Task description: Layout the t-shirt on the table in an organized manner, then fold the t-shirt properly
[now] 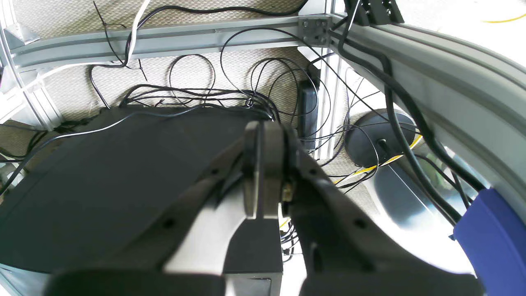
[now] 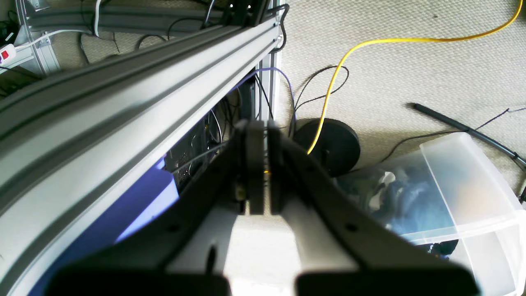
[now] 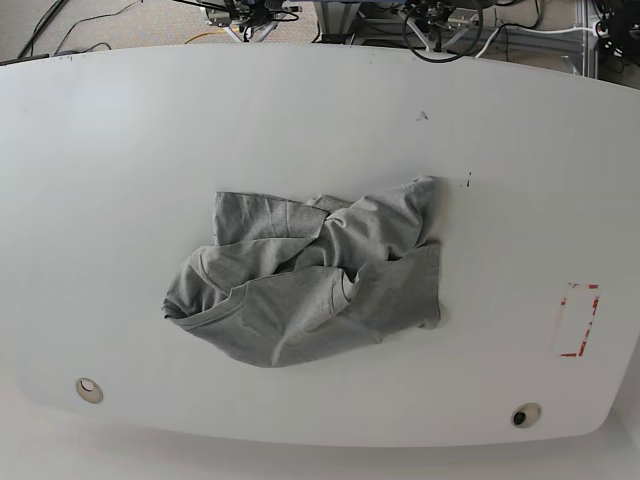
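Both wrist views are bright and washed out, with daylight blowing patches of the floor to plain white below each hand. The left hand [image 1: 269, 172] and the right hand [image 2: 259, 164] sit close to their lenses; their near ends at the bottom edge are dark, soft and out of focus. Wide-angle distortion bends the aluminium rail [image 1: 431, 65] into a curve beside the left hand. The base view is evenly lit and sharp; the white surface [image 3: 300, 120] shows mild glare, and the t-shirt [image 3: 310, 280] carries soft shadows in its folds.
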`<action>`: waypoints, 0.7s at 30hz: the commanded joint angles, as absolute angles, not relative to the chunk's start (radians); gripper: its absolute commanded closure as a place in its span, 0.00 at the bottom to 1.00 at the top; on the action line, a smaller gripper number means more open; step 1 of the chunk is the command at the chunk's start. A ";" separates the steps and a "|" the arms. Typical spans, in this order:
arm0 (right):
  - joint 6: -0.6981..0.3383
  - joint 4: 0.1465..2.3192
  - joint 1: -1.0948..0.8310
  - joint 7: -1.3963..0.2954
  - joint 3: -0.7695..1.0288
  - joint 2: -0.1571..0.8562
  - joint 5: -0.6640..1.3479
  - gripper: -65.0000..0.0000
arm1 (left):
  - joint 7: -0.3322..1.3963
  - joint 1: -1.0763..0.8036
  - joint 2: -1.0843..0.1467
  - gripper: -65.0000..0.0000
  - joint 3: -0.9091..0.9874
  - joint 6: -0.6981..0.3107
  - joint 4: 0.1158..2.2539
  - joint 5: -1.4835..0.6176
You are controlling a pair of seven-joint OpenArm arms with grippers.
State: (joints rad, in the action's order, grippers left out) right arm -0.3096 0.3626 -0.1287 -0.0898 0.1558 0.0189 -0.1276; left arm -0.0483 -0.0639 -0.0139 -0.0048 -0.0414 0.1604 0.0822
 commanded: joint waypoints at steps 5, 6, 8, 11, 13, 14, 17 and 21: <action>-0.306 0.377 -0.130 -0.107 0.153 0.021 -0.127 0.99 | -0.065 -0.075 -0.010 0.98 -0.004 -0.037 0.162 0.085; -0.307 0.377 -0.130 -0.108 0.153 0.021 -0.127 0.98 | -0.066 -0.075 -0.010 0.98 -0.003 -0.038 0.163 0.084; -0.307 0.378 -0.130 -0.109 0.153 0.022 -0.128 0.98 | -0.067 -0.075 -0.010 0.98 -0.003 -0.039 0.164 0.083; -0.309 0.378 -0.130 -0.108 0.152 0.021 -0.129 0.99 | -0.067 -0.077 -0.010 0.98 -0.004 -0.038 0.166 0.080; -0.304 0.377 -0.129 -0.102 0.153 0.024 -0.125 0.98 | -0.064 -0.075 -0.007 0.97 -0.006 -0.038 0.164 0.079; -0.304 0.376 -0.130 -0.102 0.153 0.024 -0.125 0.98 | -0.065 -0.074 -0.007 0.97 -0.005 -0.038 0.165 0.079; -0.307 0.377 -0.130 -0.102 0.151 0.024 -0.124 0.98 | -0.067 -0.075 -0.007 0.97 -0.007 -0.038 0.166 0.079; -0.307 0.375 -0.129 -0.102 0.153 0.023 -0.126 0.98 | -0.067 -0.076 -0.008 0.97 -0.005 -0.040 0.168 0.079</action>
